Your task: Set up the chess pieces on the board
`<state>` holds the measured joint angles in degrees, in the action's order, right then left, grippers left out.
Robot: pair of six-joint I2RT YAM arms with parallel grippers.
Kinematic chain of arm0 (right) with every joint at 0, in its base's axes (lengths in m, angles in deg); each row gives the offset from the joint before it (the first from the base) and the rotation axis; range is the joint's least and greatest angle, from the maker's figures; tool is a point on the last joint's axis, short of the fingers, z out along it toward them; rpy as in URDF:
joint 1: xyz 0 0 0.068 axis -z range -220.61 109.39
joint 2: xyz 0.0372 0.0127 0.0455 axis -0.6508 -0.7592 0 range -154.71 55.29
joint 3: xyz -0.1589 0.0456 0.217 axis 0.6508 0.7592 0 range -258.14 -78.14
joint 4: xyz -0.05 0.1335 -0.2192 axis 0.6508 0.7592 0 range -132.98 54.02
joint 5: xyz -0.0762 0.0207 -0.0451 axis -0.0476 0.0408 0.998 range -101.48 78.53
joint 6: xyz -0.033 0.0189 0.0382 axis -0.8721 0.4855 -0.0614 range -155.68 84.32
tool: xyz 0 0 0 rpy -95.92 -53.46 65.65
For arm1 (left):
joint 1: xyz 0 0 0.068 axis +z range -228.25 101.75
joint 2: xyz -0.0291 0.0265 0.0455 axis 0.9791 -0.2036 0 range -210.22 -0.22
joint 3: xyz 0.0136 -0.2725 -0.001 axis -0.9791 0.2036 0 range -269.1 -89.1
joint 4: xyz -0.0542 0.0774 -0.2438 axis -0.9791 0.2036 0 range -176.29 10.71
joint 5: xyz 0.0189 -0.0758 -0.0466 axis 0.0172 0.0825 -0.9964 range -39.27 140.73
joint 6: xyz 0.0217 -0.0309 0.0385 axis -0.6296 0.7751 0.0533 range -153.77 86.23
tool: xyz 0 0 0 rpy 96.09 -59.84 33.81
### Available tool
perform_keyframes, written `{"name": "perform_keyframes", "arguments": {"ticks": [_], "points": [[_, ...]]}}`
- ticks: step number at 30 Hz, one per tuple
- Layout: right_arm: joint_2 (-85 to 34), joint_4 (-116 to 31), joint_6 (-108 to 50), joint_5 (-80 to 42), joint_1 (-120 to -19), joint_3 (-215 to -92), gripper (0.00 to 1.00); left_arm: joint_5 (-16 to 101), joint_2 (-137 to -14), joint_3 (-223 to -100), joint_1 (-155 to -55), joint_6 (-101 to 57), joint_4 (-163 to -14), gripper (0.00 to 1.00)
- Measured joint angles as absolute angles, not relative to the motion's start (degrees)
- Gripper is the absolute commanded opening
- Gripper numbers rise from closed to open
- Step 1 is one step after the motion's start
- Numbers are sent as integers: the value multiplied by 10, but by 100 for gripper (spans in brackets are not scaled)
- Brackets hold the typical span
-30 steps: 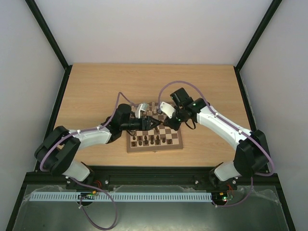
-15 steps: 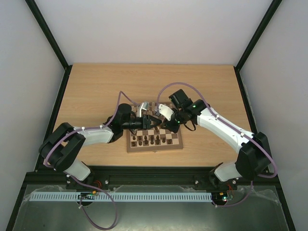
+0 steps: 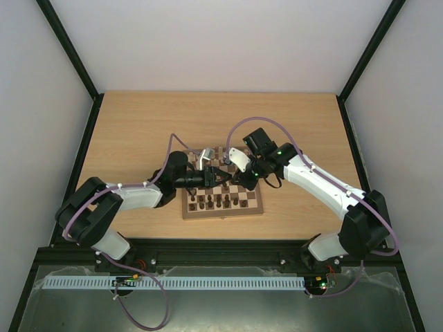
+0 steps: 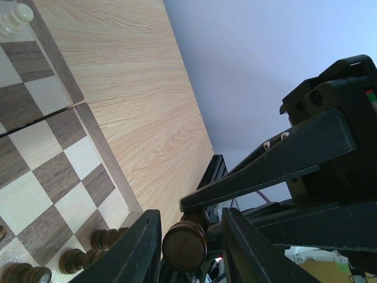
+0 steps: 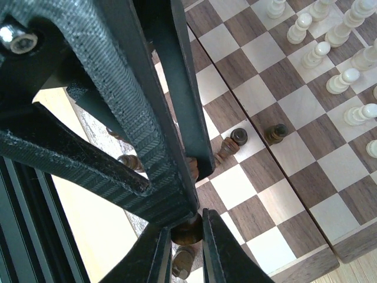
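Observation:
The board [image 3: 223, 213] lies between the arms, with dark chess pieces [image 3: 218, 200] along its near rows. Both grippers meet just above it. My right gripper [image 3: 227, 174] is shut on a dark brown piece [image 5: 188, 233]; in the right wrist view its jaws [image 5: 187, 223] pinch the piece. My left gripper [image 3: 219, 177] is open around that same piece [image 4: 184, 246]; in the left wrist view [image 4: 191, 217] the piece's round base faces the camera, with a gap on the right side. Pale pieces [image 5: 330, 41] stand at the board's far side.
Two dark pieces [image 5: 277, 132] stand mid-board and another [image 5: 227, 147] lies on its side next to them. A pale pawn [image 4: 15, 20] stands at a board corner. The wooden table [image 3: 291, 131] surrounds the board. A cable tray [image 3: 173, 283] runs along the front.
The two grippers have drawn closer together above the board's middle. The left arm's elbow shifted slightly right and the right gripper edged left.

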<state>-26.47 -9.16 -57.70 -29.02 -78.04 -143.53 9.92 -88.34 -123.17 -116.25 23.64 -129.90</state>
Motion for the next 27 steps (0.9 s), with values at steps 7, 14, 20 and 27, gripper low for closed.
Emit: {"name": "perform_keyframes", "arguments": {"ticks": [7,14,20,27], "points": [[-265,-96,-569,-291,-780,-1435,10,101,-883,-1225,-1163,247,-1309,22],[-264,-98,-562,-301,-779,-1434,36,103,-883,-1218,-1163,255,-1324,20],[-228,-141,-492,-383,-708,-1424,47,136,-857,-1191,-1163,282,-1384,20],[-227,-209,-376,-549,-639,-1422,48,189,-827,-1176,-1166,310,-1457,19]]}}
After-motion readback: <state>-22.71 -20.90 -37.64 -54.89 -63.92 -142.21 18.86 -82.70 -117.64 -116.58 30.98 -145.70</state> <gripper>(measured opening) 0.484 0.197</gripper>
